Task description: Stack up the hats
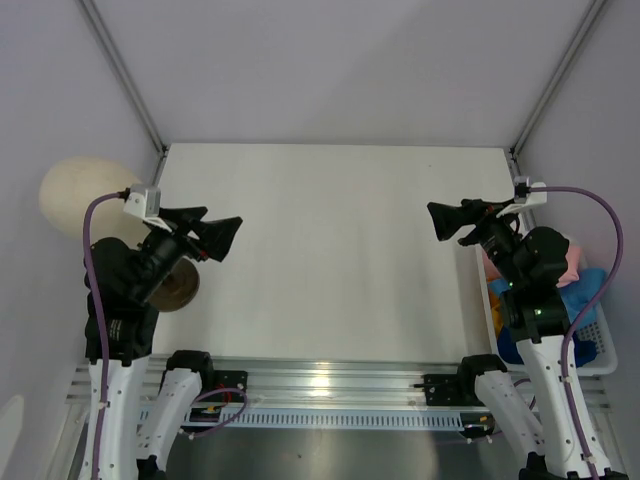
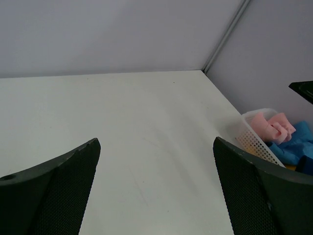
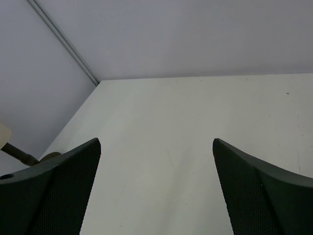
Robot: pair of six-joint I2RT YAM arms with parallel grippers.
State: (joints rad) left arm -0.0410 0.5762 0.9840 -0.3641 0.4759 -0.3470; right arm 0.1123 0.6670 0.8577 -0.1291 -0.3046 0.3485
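The hats lie bunched in a white basket point(image 1: 604, 366) at the table's right edge, partly hidden by my right arm. I see the pink hat point(image 1: 572, 262), the light blue hat point(image 1: 588, 292), a bit of the navy hat point(image 1: 511, 346) and a sliver of the yellow-orange hat point(image 1: 584, 351). The left wrist view shows the basket point(image 2: 252, 143), the pink hat point(image 2: 272, 126) and the light blue hat point(image 2: 299, 142). My left gripper point(image 1: 225, 238) point(image 2: 156, 142) is open and empty above the table's left side. My right gripper point(image 1: 442, 220) point(image 3: 156, 142) is open and empty, left of the basket.
A cream egg-shaped head form point(image 1: 75, 190) on a dark brown round base point(image 1: 178, 286) stands at the far left, behind my left arm; it also shows in the right wrist view point(image 3: 4, 133). Grey walls enclose the white table point(image 1: 330, 250) on three sides.
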